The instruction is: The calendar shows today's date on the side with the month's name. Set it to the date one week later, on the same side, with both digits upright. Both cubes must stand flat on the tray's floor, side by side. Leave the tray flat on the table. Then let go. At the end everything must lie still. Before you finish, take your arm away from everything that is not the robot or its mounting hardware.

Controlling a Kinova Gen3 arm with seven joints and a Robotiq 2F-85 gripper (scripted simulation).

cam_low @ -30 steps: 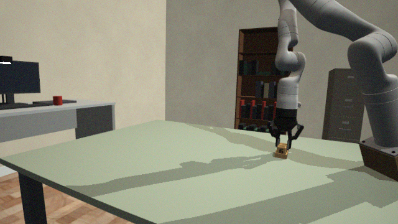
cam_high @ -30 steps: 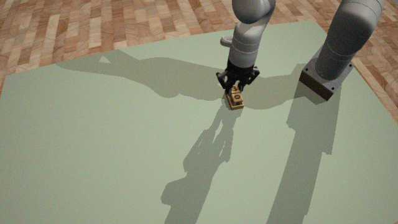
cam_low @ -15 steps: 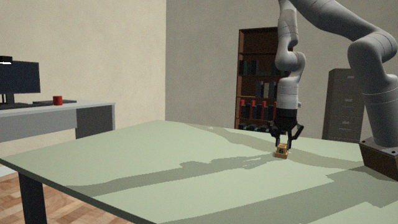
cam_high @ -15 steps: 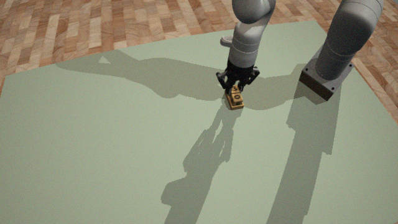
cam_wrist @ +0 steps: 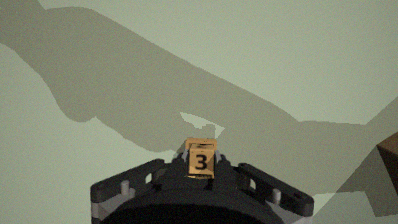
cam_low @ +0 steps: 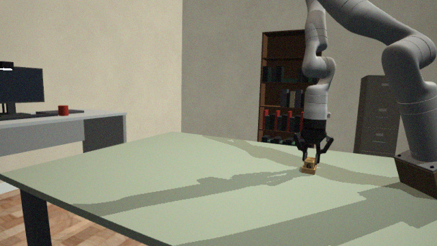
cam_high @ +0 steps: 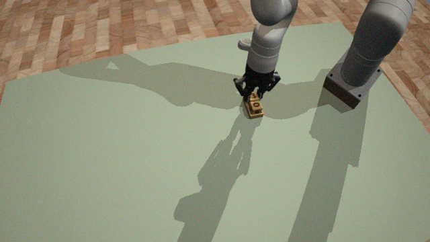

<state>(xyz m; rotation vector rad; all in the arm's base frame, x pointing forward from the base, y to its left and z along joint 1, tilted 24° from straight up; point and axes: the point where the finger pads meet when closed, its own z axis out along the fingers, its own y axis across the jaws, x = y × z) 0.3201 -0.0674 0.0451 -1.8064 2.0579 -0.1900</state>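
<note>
A small wooden calendar tray sits on the green table, in the arm's shadow. It holds two wooden digit cubes side by side. The near cube shows a 0 on top. The far cube shows a 3 on top. My gripper points straight down and is shut on the cube with the 3, one finger on each side. I cannot tell whether that cube is off the tray floor. The month's name side is not readable.
The arm's dark base block stands on the table to the right of the tray. A grey desk with a monitor and a bookshelf stand beyond the table.
</note>
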